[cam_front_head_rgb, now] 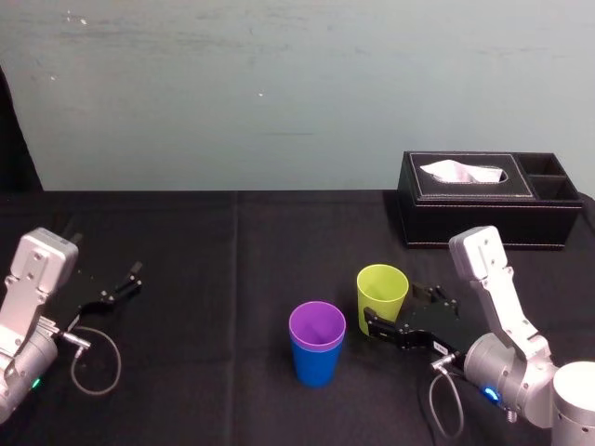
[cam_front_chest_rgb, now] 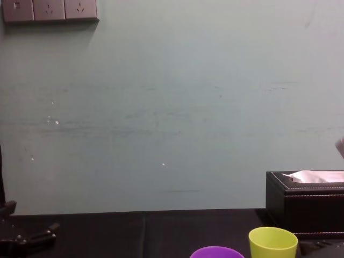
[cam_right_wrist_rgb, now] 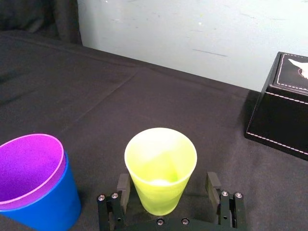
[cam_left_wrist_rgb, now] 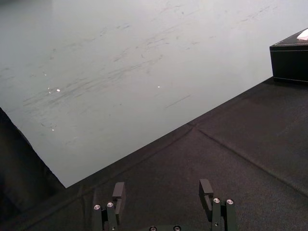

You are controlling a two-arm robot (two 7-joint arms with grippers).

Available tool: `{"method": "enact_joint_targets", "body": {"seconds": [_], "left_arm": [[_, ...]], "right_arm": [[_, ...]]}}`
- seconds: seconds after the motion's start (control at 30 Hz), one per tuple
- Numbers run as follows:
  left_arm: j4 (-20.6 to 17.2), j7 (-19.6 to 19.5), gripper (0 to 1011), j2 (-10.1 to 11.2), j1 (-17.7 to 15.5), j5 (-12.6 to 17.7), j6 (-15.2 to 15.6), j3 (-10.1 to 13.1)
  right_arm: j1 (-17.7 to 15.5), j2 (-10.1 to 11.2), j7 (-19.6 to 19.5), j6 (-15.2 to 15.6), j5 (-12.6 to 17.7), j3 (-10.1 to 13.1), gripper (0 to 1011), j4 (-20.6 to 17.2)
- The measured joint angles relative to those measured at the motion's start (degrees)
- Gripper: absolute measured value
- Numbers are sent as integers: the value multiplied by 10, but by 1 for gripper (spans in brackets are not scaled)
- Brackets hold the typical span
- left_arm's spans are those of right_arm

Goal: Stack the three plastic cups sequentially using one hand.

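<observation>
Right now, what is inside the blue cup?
The purple cup is nested in the blue cup, rim slightly proud. It covers the blue cup's interior, so anything beneath cannot be seen.

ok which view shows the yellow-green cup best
The right wrist view: the yellow-green cup stands whole inside the open right claw. The head view shows it farther off; the chest view, its top part.

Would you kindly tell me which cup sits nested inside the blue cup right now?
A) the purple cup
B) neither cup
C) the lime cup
A: the purple cup is nested in the blue cup, while the lime cup stands apart between the open jaws of the right hand.
</observation>
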Motion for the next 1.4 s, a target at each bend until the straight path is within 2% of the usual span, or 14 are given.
{"method": "enact_joint_targets", "body": {"seconds": [0.87, 1.4], "left_arm": [[0, 0, 1000, 0, 0, 0, 0, 0], [0, 0, 1000, 0, 0, 0, 0, 0]], "right_arm": [[23, -17, 1, -17, -10, -9, 1003, 34], [23, -19, 3, -20, -10, -9, 1003, 35]]}}
